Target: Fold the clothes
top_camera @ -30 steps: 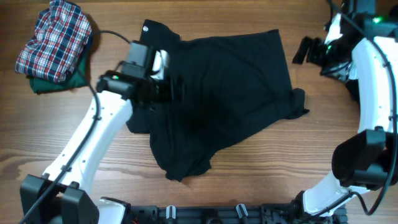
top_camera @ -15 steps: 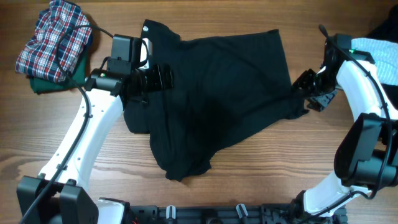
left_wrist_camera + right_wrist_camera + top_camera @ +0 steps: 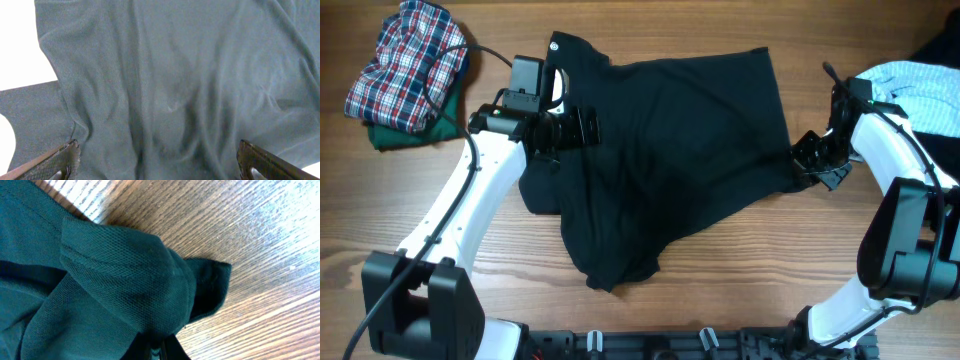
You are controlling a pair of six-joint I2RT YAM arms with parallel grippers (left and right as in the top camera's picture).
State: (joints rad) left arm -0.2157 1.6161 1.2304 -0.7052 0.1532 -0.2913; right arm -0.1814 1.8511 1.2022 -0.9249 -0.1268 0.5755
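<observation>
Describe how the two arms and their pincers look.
The left arm and right arm have smooth white links joined by black joints. A thin black cable trails from the left one. The left pincer and right pincer are black.

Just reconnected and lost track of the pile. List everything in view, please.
black T-shirt: 1, black, spread out mid-table
plaid garment: 1, red, white and blue check, far left corner, bundled on the green one
green garment: 1, green, under the plaid one
light blue garment: 1, light blue, far right edge
table: 1, brown wood
left gripper: 1, open, over the shirt's left side
right gripper: 1, shut on the shirt's near right corner
</observation>
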